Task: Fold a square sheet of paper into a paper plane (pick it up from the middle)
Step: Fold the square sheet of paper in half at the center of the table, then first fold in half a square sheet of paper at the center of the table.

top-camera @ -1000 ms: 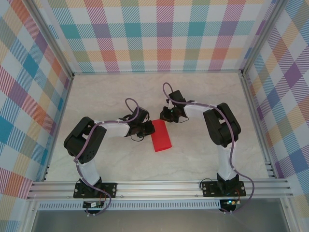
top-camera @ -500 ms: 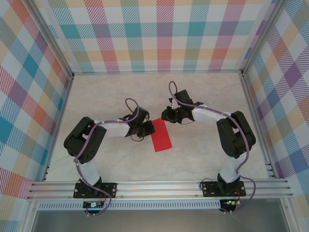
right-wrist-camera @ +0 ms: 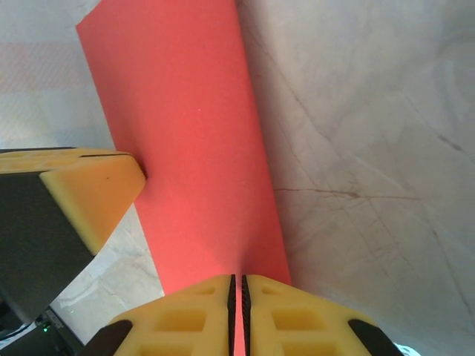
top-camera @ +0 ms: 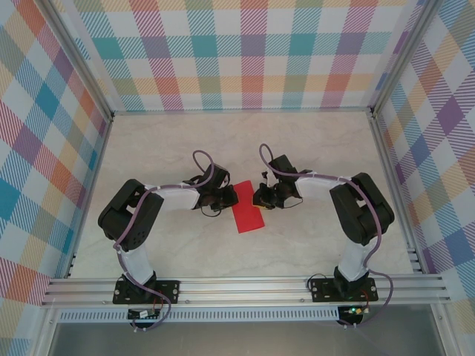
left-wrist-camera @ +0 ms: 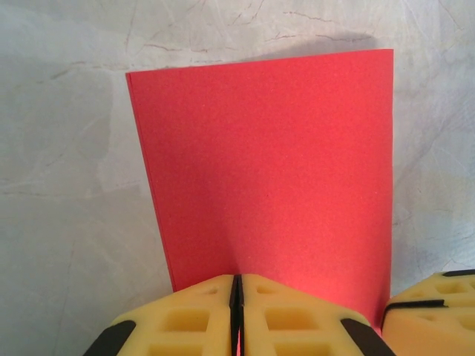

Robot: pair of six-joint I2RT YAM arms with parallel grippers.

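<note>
Yellow foam lines the left gripper (left-wrist-camera: 236, 280), whose jaws are pressed together with only a thin dark seam between them. In its wrist view the red paper runs straight into that seam, and it is pressing down on the sheet. From the top camera the left gripper (top-camera: 228, 199) sits at the left long side of the square sheet of paper (top-camera: 247, 208). The sheet is folded into a narrow rectangle and lies flat near the middle of the pale marbled table (top-camera: 312, 148), its long axis a little tilted. In the left wrist view the paper (left-wrist-camera: 267, 163) looks smooth, with its far corners sharp against the stone. To the right, the right gripper (top-camera: 257, 199) meets the sheet's opposite long side, just across from the left one. In its own wrist view the right gripper (right-wrist-camera: 237, 278) is likewise closed to a hairline, with the red paper (right-wrist-camera: 193, 148) running into the slit between its pads. Across the strip, a yellow pad of the left gripper (right-wrist-camera: 82, 193) touches the other edge.
</note>
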